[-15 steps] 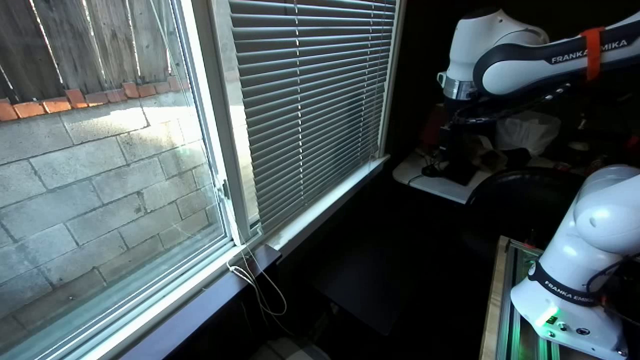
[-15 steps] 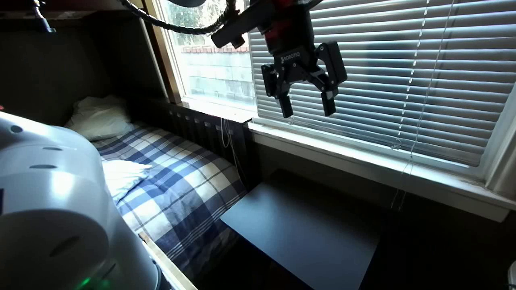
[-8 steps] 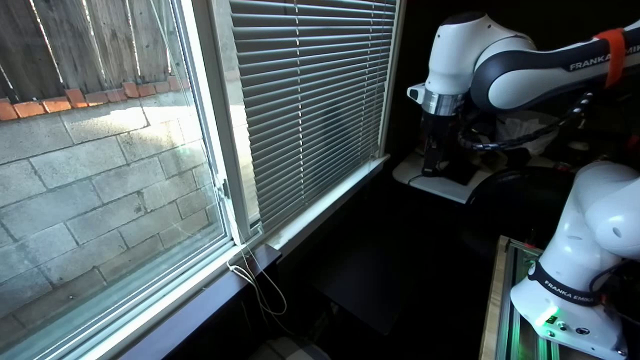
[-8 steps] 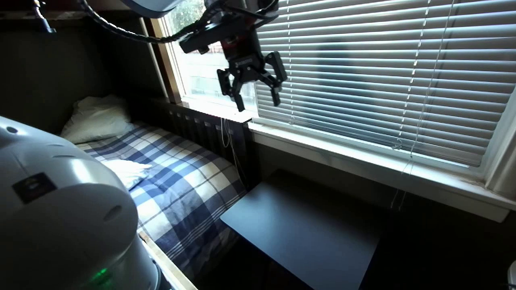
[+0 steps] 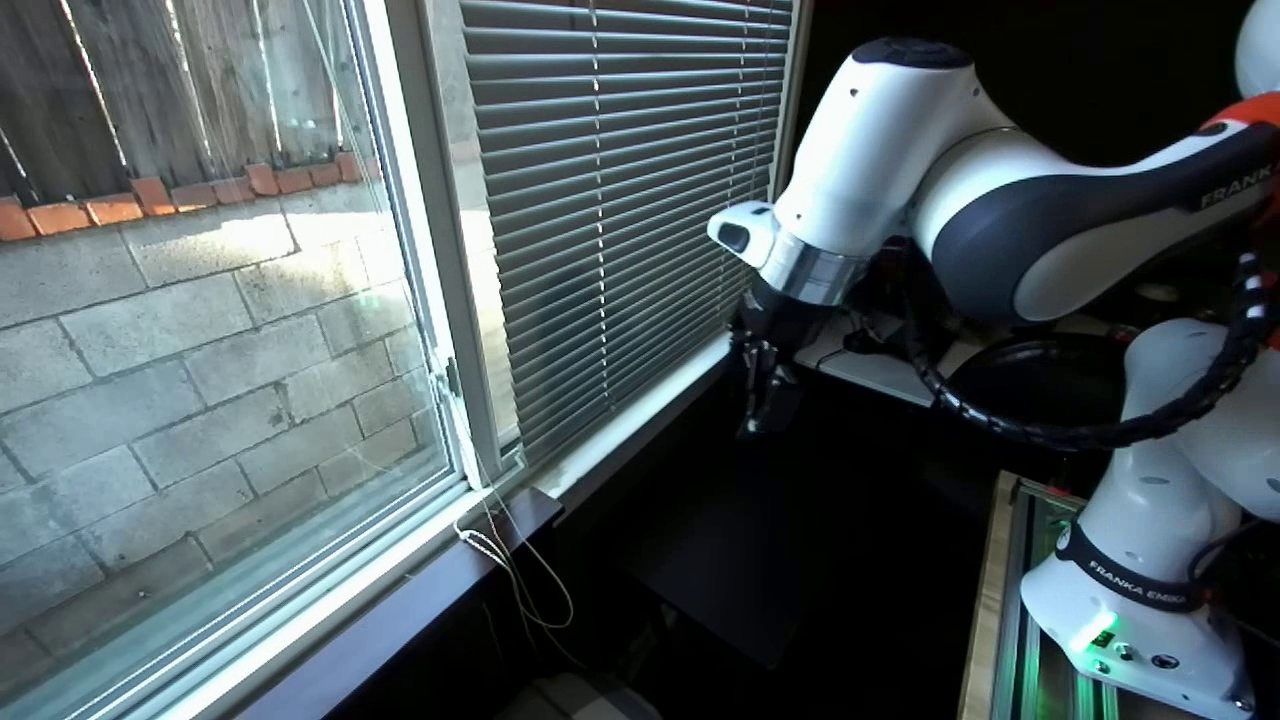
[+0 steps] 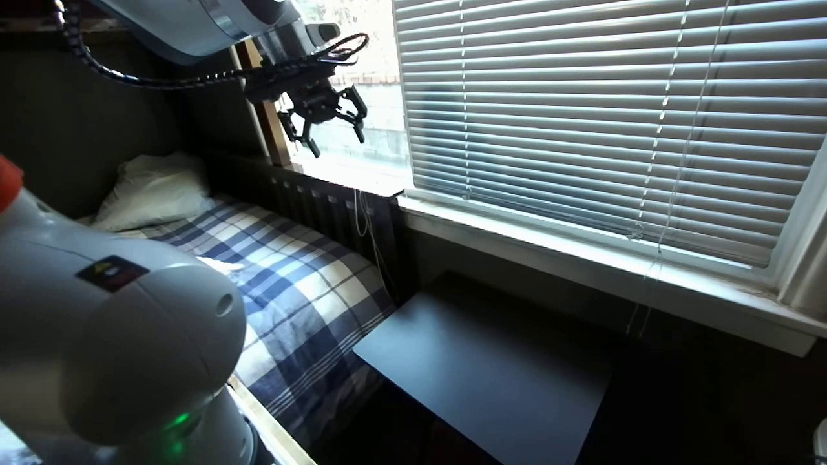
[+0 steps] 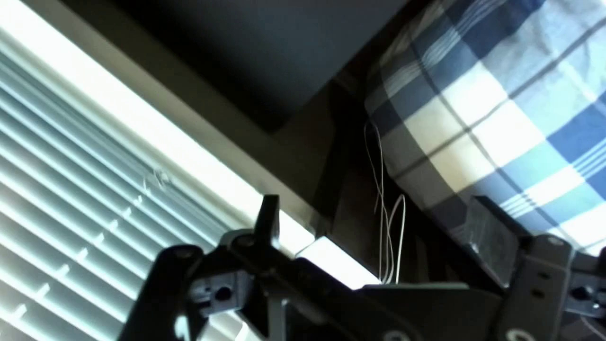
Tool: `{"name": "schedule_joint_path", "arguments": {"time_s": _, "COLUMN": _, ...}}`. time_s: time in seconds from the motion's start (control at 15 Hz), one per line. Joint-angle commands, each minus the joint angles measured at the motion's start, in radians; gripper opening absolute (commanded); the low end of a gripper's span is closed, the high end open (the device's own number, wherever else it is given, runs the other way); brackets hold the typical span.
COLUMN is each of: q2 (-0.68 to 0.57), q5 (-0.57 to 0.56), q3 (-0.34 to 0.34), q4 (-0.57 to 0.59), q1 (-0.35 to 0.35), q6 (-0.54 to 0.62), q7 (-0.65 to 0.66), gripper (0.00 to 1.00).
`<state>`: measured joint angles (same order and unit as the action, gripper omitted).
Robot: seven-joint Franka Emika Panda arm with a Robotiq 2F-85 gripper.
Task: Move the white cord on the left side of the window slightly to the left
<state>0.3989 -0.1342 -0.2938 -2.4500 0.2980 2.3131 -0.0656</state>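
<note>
Because the white cord (image 6: 366,218) dangles left of centre, the upper-left gripper (image 6: 337,142) hangs jaws apart, presumably to straddle it.

The cord (image 5: 487,546) is white, as is the window frame (image 5: 422,240); the blinds (image 6: 594,116) are grey and striped, the claw (image 6: 337,141) black, the arm (image 5: 880,140) white with dark panels, the bedspread (image 6: 310,284) blue-and-white plaid, the fence (image 5: 140,90) grey-brown.

Window pane (image 5: 230,330) glass; arm (image 5: 880,150) glossy, plast.-look; tbl (image 6: 484,368) matt; bedspread (image 6: 303,290) cloth.
</note>
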Motion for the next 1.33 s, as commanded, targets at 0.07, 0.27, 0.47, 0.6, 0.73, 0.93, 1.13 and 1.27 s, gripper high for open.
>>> {"name": "schedule_joint_path", "arguments": {"time_s": 0.07, "q2": -0.287, "q5": -0.047, "q3": -0.010, "q4": 0.172, "q1": -0.008, "q6": 0.362, "q7": -0.050, "gripper": 1.00}}
{"name": "schedule_joint_path", "arguments": {"time_s": 0.27, "q2": -0.280, "q5": -0.013, "q3": -0.001, "q4": 0.150, "q1": 0.000, "q6": 0.437, "q7": -0.072, "gripper": 1.00}}
{"name": "schedule_joint_path", "arguments": {"time_s": 0.47, "q2": -0.390, "q5": 0.006, "q3": 0.011, "q4": 0.205, "q1": -0.003, "q6": 0.528, "q7": -0.125, "gripper": 1.00}}
{"name": "schedule_joint_path", "arguments": {"time_s": 0.6, "q2": -0.401, "q5": 0.006, "q3": 0.011, "q4": 0.218, "q1": -0.003, "q6": 0.529, "q7": -0.128, "gripper": 1.00}}
{"name": "schedule_joint_path", "arguments": {"time_s": 0.73, "q2": -0.412, "q5": 0.049, "q3": 0.007, "q4": 0.223, "q1": 0.003, "q6": 0.551, "q7": -0.168, "gripper": 1.00}}
{"name": "schedule_joint_path", "arguments": {"time_s": 0.93, "q2": -0.464, "q5": 0.295, "q3": -0.029, "q4": 0.242, "q1": 0.025, "q6": 0.644, "q7": -0.434, "gripper": 1.00}}
{"name": "schedule_joint_path", "arguments": {"time_s": 1.13, "q2": -0.503, "q5": 0.524, "q3": -0.115, "q4": 0.283, "q1": -0.006, "q6": 0.655, "q7": -0.669, "gripper": 1.00}}
{"name": "schedule_joint_path", "arguments": {"time_s": 1.27, "q2": -0.520, "q5": 0.654, "q3": -0.164, "q4": 0.313, "q1": -0.046, "q6": 0.642, "q7": -0.823, "gripper": 1.00}}
